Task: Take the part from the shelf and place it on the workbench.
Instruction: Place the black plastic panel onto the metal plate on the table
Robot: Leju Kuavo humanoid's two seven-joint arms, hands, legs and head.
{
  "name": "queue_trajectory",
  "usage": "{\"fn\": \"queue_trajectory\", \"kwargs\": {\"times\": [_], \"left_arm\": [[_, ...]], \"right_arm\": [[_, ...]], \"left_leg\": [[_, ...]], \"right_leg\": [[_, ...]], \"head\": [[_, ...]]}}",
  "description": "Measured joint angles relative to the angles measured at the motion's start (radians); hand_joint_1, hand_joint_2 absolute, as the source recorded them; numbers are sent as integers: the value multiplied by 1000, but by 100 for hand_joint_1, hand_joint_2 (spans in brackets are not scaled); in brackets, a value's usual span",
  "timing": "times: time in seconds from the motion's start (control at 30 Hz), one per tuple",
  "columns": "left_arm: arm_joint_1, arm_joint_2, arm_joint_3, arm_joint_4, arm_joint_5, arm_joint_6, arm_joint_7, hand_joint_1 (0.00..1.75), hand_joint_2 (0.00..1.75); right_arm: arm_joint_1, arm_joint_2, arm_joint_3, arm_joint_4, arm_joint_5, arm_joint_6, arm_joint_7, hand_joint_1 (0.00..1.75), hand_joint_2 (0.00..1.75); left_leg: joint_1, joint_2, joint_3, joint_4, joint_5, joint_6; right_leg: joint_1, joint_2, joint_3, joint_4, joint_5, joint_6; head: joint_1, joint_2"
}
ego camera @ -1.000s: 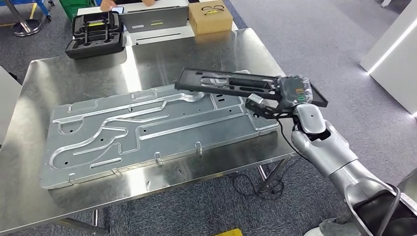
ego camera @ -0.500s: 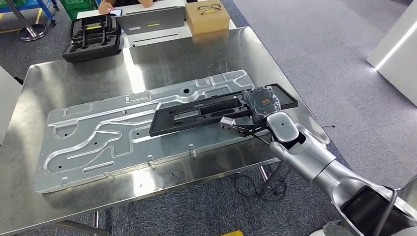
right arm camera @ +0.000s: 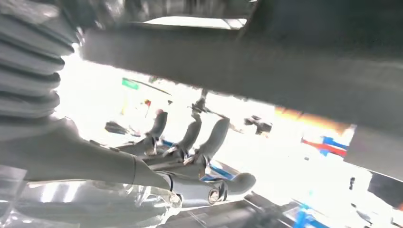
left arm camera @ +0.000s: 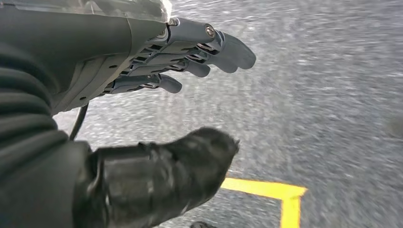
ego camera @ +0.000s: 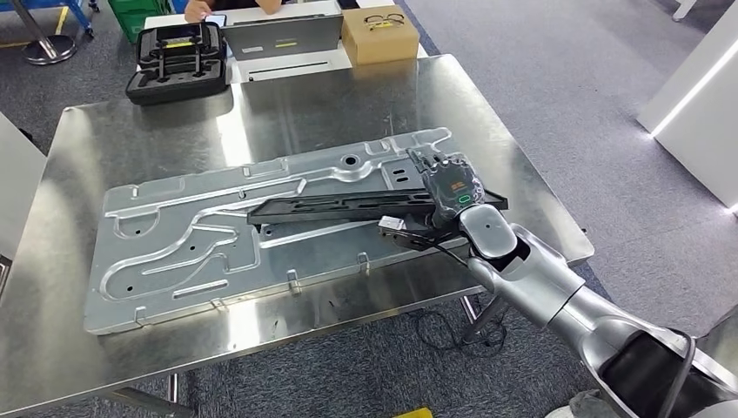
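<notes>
Now the right hand (ego camera: 451, 185) is letting go of the long black part (ego camera: 348, 207) at its right end, fingers opening, near the right edge of the workbench (ego camera: 113, 131). A second ago that part was held high and almost level above the bench; since then the arm has swung it down and leftward, and it now lies low across the large stamped metal panel (ego camera: 174, 235), its far end pointing toward the bench's left side. I judge the placing to be nearly done — the far end looks to be touching the panel, or close to it, while the held end still sits a little raised, and letting go is already under way.

From the head view the whole layout reads: the panel spans most of the bench, and beyond the far edge sit a black case (ego camera: 178, 63), a grey laptop-like plate (ego camera: 278, 37) and a cardboard box (ego camera: 380, 35) with glasses on it. Close behind the hand, the right wrist view gives the underside instead — the dark bar of the part (right arm camera: 237, 61) crossing above the curled fingers (right arm camera: 190, 135), though glare washes out the rest.

Down by the floor, the left hand (left arm camera: 157, 109) hangs with fingers spread and holding nothing, over grey carpet (left arm camera: 323, 95) and a yellow floor line (left arm camera: 271, 190).
</notes>
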Motion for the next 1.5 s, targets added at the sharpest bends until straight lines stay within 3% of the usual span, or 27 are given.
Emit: {"fn": "queue_trajectory", "kwargs": {"times": [0.03,0.07,0.13,0.2,0.3,0.37,0.47,0.53,0.57,0.6,0.63,0.7,0.83,0.9,1.0,1.03,1.07,1.1,1.2,1.23,1.33,1.4,1.5], "left_arm": [[2,-2,0,0,5,7,11,0,0],[3,-4,0,0,9,10,19,0,0],[4,-7,0,0,16,12,31,0,0],[3,-9,0,0,22,12,37,0,0],[4,-10,0,0,25,14,39,0,0],[4,-11,0,0,26,15,39,0,0],[4,-12,0,0,27,16,39,0,0],[5,-14,0,0,28,15,42,0,0],[6,-15,0,0,29,16,44,0,0],[6,-15,0,0,27,19,46,0,0],[6,-15,0,0,25,23,49,0,0],[3,-15,0,0,18,32,54,0,0],[2,-15,0,0,6,42,64,0,0],[1,-16,0,0,0,44,67,0,0],[0,-16,0,0,-4,46,68,0,0],[0,-18,0,0,-4,47,69,0,0],[0,-19,0,0,-4,48,69,0,0],[1,-20,0,0,-4,49,69,0,0],[1,-23,0,0,-4,52,71,0,0],[1,-23,0,0,-3,53,72,0,0],[1,-23,0,0,-3,59,83,0,0],[2,-24,0,0,-2,63,90,0,0],[2,-25,0,0,-1,68,95,0,0]], "right_arm": [[4,-2,-2,-4,-12,-2,14,0,0],[8,-5,-4,-9,-25,-4,26,0,0],[10,-10,-14,-23,-56,-9,45,0,0],[9,-14,-29,-41,-86,-14,64,0,0],[9,-18,-48,-66,-114,-16,81,0,0],[8,-18,-56,-81,-121,-17,83,0,0],[8,-18,-64,-99,-124,-19,83,0,0],[11,-18,-65,-105,-136,-21,89,0,0],[13,-18,-67,-109,-147,-24,93,0,0],[14,-18,-69,-114,-160,-27,97,0,0],[15,-18,-73,-120,-172,-29,99,0,0],[13,-18,-82,-136,-191,-33,101,0,0],[12,-18,-88,-169,-211,-37,104,0,0],[11,-18,-90,-183,-214,-38,107,0,0],[12,-18,-91,-198,-216,-39,110,0,0],[14,-18,-91,-201,-216,-39,111,0,0],[16,-18,-91,-203,-216,-39,111,0,0],[17,-18,-91,-205,-217,-41,112,0,0],[17,-17,-91,-213,-219,-48,113,0,0],[17,-17,-92,-216,-220,-52,114,0,0],[20,-17,-97,-224,-234,-69,122,0,0],[24,-17,-102,-229,-256,-84,131,0,0],[33,-16,-114,-236,-301,-117,140,0,0]], "left_leg": [[-3,0,0,2,-1,2],[-4,0,0,4,-2,3],[-6,0,1,12,-7,2],[-11,0,-3,21,-12,-4],[-14,1,-6,22,-12,-15],[-12,2,-13,39,-27,-27],[-3,3,-79,191,-113,-47],[4,3,-117,278,-139,-54],[6,3,-112,271,-125,-56],[8,3,-89,228,-96,-57],[9,3,-55,161,-63,-56],[5,2,3,47,-26,-49],[1,2,15,7,-13,-26],[4,5,14,-5,0,-10],[0,6,1,-8,13,5],[-1,6,-5,-7,16,7],[-3,6,-12,-5,19,7],[-3,6,-18,-1,22,7],[-4,5,-36,14,28,-1],[-5,5,-40,17,32,-6],[-7,3,-45,17,44,-25],[-5,3,-58,38,19,-37],[2,4,-111,192,-100,-53]], "right_leg": [[2,0,-12,24,1,-2],[4,0,-6,9,19,-5],[9,0,49,-107,82,-14],[14,-1,100,-211,115,-23],[16,2,112,-237,118,-33],[12,2,114,-245,124,-42],[7,0,116,-249,128,-51],[7,-1,115,-248,129,-51],[6,-1,115,-247,129,-51],[5,-1,115,-246,129,-51],[4,-1,115,-245,129,-50],[5,0,112,-244,131,-41],[5,2,110,-249,138,-16],[5,2,97,-213,102,-9],[6,1,35,-39,-11,-8],[7,1,23,4,-28,-7],[7,1,29,13,-24,-8],[7,1,55,-18,-4,-9],[10,0,167,-201,59,-14],[13,0,183,-233,65,-16],[14,1,177,-247,78,-29],[9,-2,169,-254,93,-43],[7,-3,141,-256,115,-55]], "head": [[0,0],[0,0],[0,0],[-1,0],[-1,0],[-2,0],[-5,0],[-4,0],[-4,0],[-4,0],[-4,0],[-4,0],[-3,0],[-1,0],[0,0],[0,0],[0,0],[0,0],[0,0],[0,0],[-1,0],[-2,0],[-5,0]]}}
